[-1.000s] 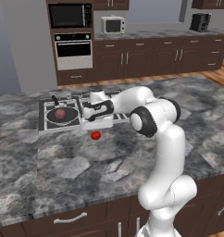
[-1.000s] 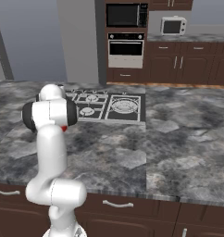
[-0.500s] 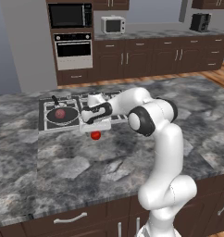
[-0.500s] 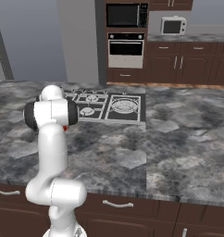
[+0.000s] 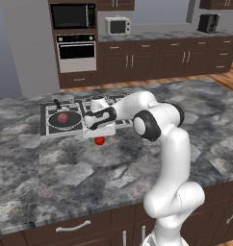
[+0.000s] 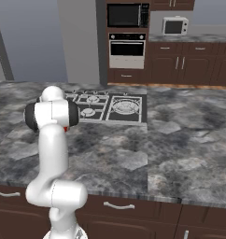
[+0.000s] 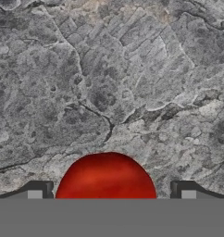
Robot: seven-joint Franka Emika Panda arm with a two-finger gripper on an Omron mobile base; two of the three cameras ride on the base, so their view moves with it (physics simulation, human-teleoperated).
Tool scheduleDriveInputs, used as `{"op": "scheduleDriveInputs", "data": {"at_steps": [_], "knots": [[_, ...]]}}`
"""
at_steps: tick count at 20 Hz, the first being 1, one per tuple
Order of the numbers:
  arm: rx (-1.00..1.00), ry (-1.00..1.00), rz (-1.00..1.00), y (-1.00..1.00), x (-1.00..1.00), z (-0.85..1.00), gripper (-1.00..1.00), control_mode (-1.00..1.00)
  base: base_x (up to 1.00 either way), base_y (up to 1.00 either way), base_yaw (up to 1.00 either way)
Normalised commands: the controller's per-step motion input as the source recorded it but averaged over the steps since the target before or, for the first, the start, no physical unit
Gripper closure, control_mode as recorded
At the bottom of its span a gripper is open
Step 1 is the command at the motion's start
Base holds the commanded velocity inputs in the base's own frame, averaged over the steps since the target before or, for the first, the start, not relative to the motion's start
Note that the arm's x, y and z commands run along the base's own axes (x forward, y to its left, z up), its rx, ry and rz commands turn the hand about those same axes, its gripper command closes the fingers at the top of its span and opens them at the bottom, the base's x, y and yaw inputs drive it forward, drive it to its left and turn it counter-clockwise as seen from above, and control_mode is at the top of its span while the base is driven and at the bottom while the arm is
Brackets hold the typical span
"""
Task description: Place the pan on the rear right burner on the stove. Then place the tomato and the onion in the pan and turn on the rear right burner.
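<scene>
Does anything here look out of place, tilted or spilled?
Nothing is spilled or damaged. The pan sits flat on the stove with the onion inside. The tomato lies on the grey counter beside the stove, between the open tool's fingertips, not yet in the pan.

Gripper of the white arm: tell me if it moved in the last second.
Yes. The gripper dropped beside the steel-grey stove onto the bright red tomato.
</scene>
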Motion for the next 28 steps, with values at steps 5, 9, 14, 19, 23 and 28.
{"op": "scheduleDriveInputs", "data": {"at_steps": [5, 9, 14, 19, 23, 28], "knots": [[0.0, 0.0, 0.0, 0.0, 0.0, 0.0, -1.0, -1.0, 0.0, 0.0, 0.0], [0.0, 0.0, 0.0, 0.0, 0.0, 0.0, -1.0, -1.0, 0.0, 0.0, 0.0], [0.0, 0.0, 0.0, 0.0, 0.0, 0.0, 1.0, -1.0, 0.0, 0.0, 0.0], [0.0, 0.02, 0.0, -0.09, -0.07, 0.18, 1.0, -1.0, 0.0, 0.0, 0.0], [0.01, 0.02, 0.01, -0.38, -0.28, 0.98, 1.0, -1.0, 0.0, 0.0, 0.0], [0.0, 0.01, 0.06, -0.41, -0.64, 1.0, 1.0, -1.0, 0.0, 0.0, 0.0]]}}
